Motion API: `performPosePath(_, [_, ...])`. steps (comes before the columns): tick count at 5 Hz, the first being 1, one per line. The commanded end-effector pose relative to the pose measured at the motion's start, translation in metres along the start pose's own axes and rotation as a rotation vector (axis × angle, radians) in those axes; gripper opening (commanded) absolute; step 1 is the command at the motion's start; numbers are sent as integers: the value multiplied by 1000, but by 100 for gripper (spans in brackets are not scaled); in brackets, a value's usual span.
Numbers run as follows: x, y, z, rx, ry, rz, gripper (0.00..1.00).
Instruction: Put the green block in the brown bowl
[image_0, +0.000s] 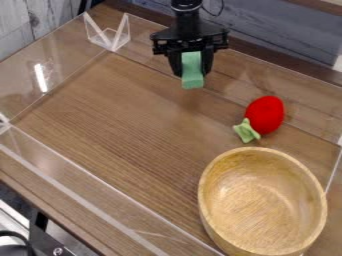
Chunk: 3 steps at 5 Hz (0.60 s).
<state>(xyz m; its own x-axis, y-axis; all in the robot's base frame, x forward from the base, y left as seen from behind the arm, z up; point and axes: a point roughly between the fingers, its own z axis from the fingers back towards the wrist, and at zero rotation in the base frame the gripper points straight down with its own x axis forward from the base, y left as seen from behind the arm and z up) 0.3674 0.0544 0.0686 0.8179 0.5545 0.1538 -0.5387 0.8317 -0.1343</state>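
The green block (194, 72) hangs on end in my gripper above the back of the wooden table, just right of centre. My black gripper (194, 60) comes down on it from above, and its two fingers are shut on the block's upper sides. The brown bowl (214, 160), a wide and empty wooden one, sits at the front right corner, well apart from the gripper.
A red strawberry toy (266, 113) with a green stem lies between the block and the bowl. Clear acrylic walls (54, 50) ring the table, with a clear folded piece (107, 33) at the back left.
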Motion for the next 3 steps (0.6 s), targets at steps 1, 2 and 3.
performPosePath(1, [12, -13, 32, -45, -83, -18, 0])
performPosePath(2, [7, -20, 30, -56, -79, -38, 0])
performPosePath(3, [0, -26, 27, -67, -76, -59, 0])
